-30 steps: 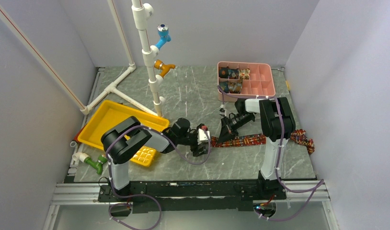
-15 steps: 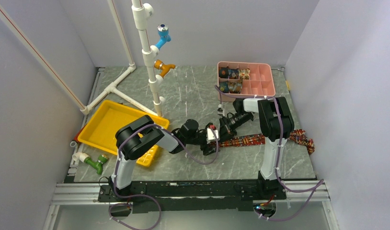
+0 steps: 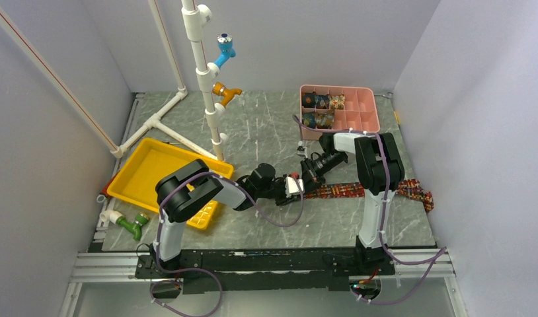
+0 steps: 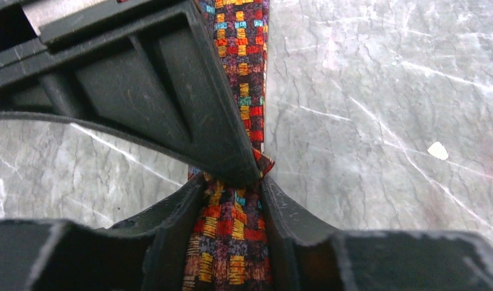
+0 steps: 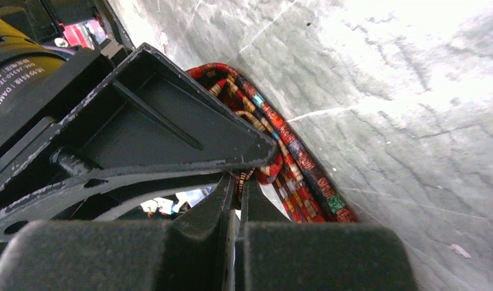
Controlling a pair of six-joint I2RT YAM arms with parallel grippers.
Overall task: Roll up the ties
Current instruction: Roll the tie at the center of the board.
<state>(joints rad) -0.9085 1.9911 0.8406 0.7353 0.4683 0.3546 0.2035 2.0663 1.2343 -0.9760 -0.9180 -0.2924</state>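
**Both grippers pinch one end of a flat tie**

The grey tabletop carries everything. The two grippers meet near its middle, tips almost touching. A yellow tray lies well to the left of the left gripper, past that arm's elbow. A pink box with compartments sits beyond the right gripper, towards the back wall.

The tie lies as a flat patterned strip. It starts at the two grippers, runs out to the right past the right arm's base, and ends in a bunched clump well away from them.

The left gripper is closed on the near end of the tie. In its wrist view its fingers press the fabric from both sides, and the cloth fills the gap. The right gripper comes in from the far side, its jaws drawn to a thin slit. In its own view the fingers nip a bit of cloth at their tips, and the tie curls up in a loop just beyond them.

Several rolled ties sit in the pink box's left compartments, well apart from both grippers.
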